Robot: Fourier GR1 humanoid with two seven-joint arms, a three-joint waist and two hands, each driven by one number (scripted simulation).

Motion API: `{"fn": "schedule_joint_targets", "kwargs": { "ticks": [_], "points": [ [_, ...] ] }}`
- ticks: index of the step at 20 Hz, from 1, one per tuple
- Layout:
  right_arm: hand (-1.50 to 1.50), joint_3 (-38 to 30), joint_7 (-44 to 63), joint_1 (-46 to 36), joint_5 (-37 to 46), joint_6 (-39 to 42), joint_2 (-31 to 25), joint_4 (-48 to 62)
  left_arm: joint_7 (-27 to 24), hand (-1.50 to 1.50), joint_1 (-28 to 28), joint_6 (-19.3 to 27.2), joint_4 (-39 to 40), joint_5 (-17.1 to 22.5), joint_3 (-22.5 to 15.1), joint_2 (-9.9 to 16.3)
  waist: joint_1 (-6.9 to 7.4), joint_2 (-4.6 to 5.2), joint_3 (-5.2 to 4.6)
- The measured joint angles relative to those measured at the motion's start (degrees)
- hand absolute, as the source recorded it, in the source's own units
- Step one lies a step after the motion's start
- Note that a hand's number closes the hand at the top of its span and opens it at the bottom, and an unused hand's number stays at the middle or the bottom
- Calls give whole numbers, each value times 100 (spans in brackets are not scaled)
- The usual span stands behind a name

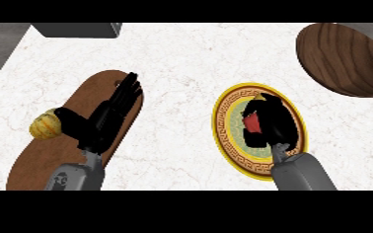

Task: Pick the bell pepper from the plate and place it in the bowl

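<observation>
A single head view looked steeply down on the counter [182, 59] from close above. Both forearms entered from the lower edge. The bowl [339, 59] was cropped at the upper right, the plate [227, 128] sat lower right.

Count of things on counter [189, 59]:
- One plate [227, 128], yellow rim with patterned band.
- One bell pepper [252, 123], red (mostly hidden under right robot hand).
- One wooden bowl [336, 57], cut by right edge of view.
- One wooden cutting board [51, 148], oval.
- One yellowish round fruit or vegetable [45, 123] on board (kind unclear).
- One grey box-like object [76, 29] at top edge.
- Two robot hands: left robot hand [109, 113], right robot hand [271, 121].
- Two grey forearms.
</observation>
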Motion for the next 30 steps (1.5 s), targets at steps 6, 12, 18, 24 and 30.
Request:
{"fn": "schedule_joint_targets", "kwargs": {
  "ticks": [6, 12, 18, 24, 30],
  "points": [
    [150, -17, -237, -150, 249, -54, 91, 180, -52, 0, 0, -96, 57, -51, 94, -3, 5, -4, 0],
    [150, 84, -545, 39, 559, -69, -88, -54, -46, 0, 140, -91, -66, -121, 81, -82, 5, -1, 13],
    [150, 30, -2639, 610, 246, 128, -1738, -342, 54, 0, 149, -80, -167, -82, 146, -38, -34, -21, 1],
    [150, -893, -3977, 1321, -454, 112, -2887, -932, 46, 0, 239, -78, -233, -118, 134, -69, -71, 25, 39],
    [150, -2126, -4313, 1812, -1484, 443, -3368, -2072, 32, 0, 317, -64, -273, -143, 150, -90, -117, 32, 51]
  ]
}}
